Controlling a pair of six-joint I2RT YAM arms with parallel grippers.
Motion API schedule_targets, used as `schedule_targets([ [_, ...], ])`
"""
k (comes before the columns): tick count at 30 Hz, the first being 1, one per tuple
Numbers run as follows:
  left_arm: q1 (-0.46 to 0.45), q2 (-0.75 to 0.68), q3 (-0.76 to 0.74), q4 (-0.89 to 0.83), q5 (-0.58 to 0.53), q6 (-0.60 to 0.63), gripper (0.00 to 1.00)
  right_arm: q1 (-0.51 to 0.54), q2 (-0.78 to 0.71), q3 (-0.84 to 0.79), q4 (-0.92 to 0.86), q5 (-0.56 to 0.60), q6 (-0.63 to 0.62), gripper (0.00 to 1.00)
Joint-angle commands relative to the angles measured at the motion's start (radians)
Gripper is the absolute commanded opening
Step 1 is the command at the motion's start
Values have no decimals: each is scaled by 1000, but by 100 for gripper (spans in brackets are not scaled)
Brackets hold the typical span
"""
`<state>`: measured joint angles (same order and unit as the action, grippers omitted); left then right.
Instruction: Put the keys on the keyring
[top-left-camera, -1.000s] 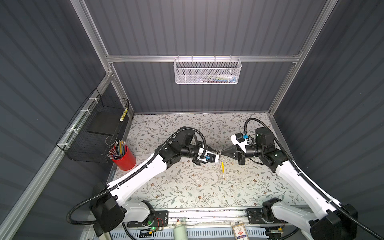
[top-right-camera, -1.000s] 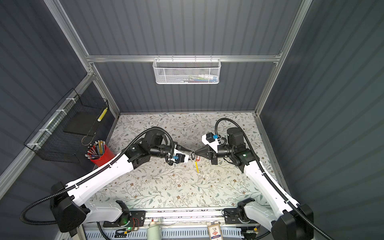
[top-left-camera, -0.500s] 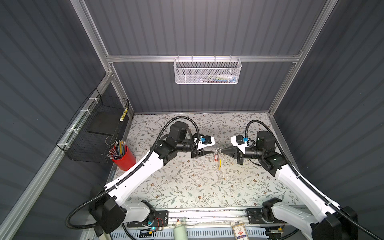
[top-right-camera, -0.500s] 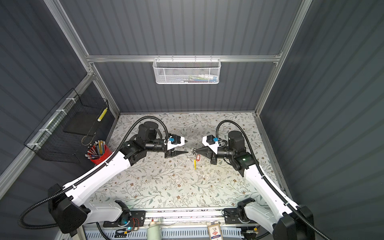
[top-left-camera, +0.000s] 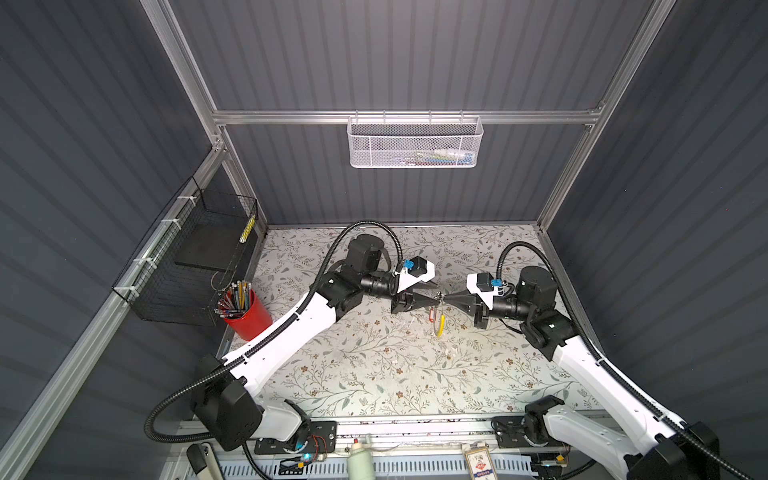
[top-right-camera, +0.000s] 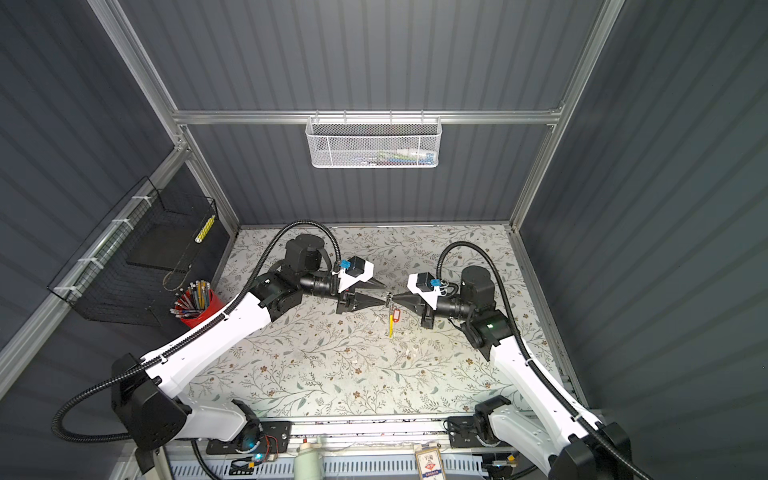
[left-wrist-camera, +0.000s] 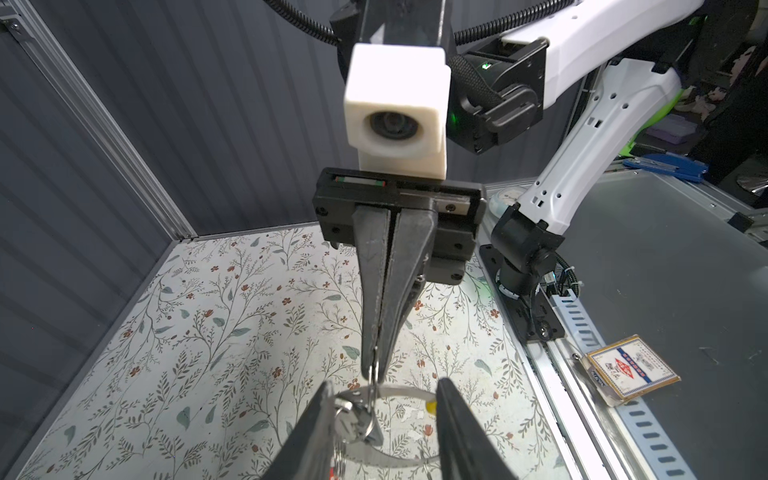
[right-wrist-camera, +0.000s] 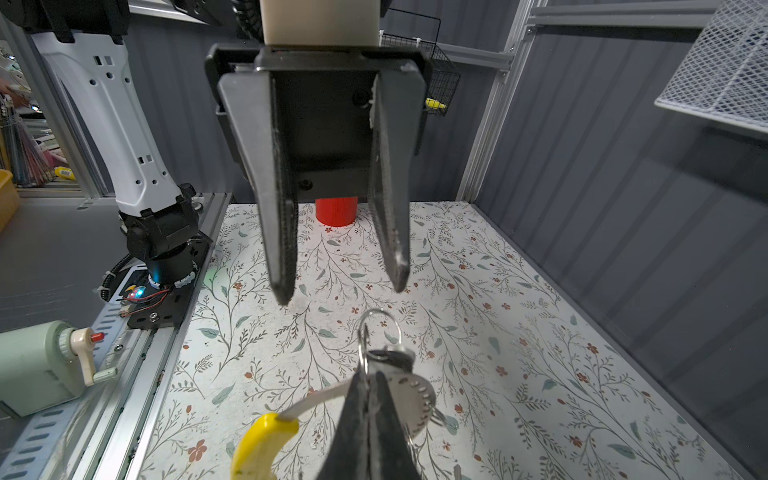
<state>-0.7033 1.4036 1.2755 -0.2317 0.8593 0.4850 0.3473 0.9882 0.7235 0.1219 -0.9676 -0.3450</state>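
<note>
Keyring (right-wrist-camera: 266, 432) hangs in the air over the middle of the floral table (top-left-camera: 374, 374), with its grey band pinched in the closed tips of the right gripper (left-wrist-camera: 374, 368) and its yellow segment hanging down. Keys (right-wrist-camera: 415, 395) and a red tag (top-right-camera: 395, 314) dangle at the same tips. Whether they are threaded on the hoop is unclear. Left gripper (right-wrist-camera: 340, 291) faces the bundle, fingers apart, tips just beside it.

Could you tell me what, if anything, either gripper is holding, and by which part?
The right gripper pinches the keyring by its grey band, where the keys hang; the left gripper, jaws open, holds nothing.
</note>
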Motion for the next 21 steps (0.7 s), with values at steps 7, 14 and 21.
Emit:
schedule_targets([
  [7,-1,42,51,-36,19,-28,35,15,-9,-10,38,4,6,0],
  [14,-15,68,86,-105,-26,22,28,21,-6,-7,32,12,-6,0],
  [21,-30,84,112,-155,-43,66,19,26,-4,-3,25,23,-15,0],
])
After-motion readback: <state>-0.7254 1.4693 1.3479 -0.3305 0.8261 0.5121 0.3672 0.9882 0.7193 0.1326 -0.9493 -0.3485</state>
